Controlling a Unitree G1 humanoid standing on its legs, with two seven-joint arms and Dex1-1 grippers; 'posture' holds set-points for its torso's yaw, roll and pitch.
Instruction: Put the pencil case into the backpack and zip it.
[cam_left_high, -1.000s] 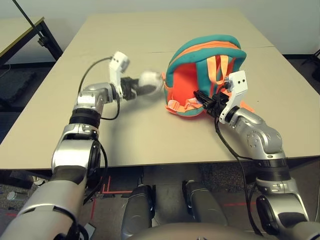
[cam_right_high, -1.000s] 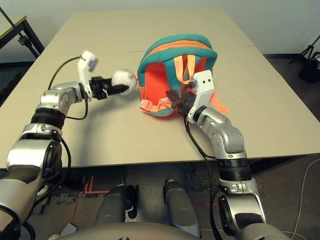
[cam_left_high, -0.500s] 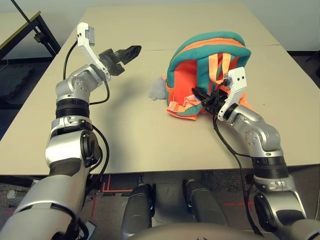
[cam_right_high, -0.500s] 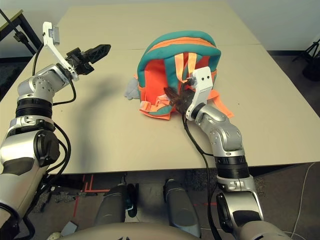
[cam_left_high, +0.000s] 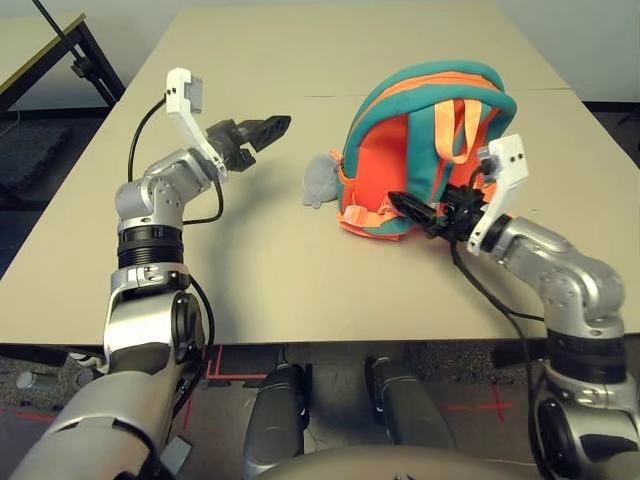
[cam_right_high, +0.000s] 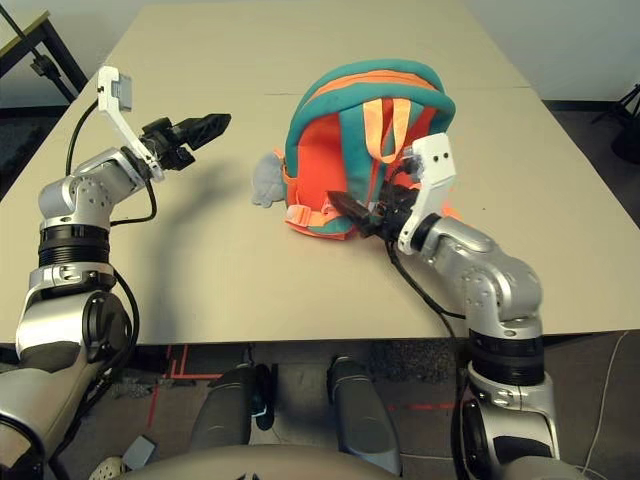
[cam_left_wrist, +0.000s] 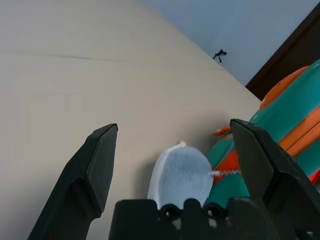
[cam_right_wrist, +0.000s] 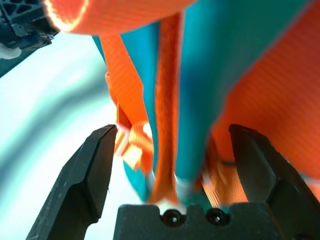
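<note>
The teal and orange backpack (cam_left_high: 420, 150) stands on the table (cam_left_high: 250, 250), strap side toward me. Its grey plush charm (cam_left_high: 320, 180) lies on the table at its left. My left gripper (cam_left_high: 268, 127) hovers open above the table, left of the charm and apart from it; the left wrist view has the charm (cam_left_wrist: 180, 175) beyond its spread fingers (cam_left_wrist: 97, 165). My right gripper (cam_left_high: 405, 205) is open at the backpack's lower front edge, with an orange strap (cam_right_wrist: 167, 100) and teal edging between its fingers (cam_right_wrist: 90, 180), untouched. The pencil case is out of view.
The tan table stretches wide behind and left of the backpack. A dark table frame (cam_left_high: 85, 60) stands at the far left. Black cables run along both forearms.
My left gripper has left the plush charm, which now lies on the table, and has risen away to the left. My right gripper's fingers have spread apart at the backpack's lower edge.
</note>
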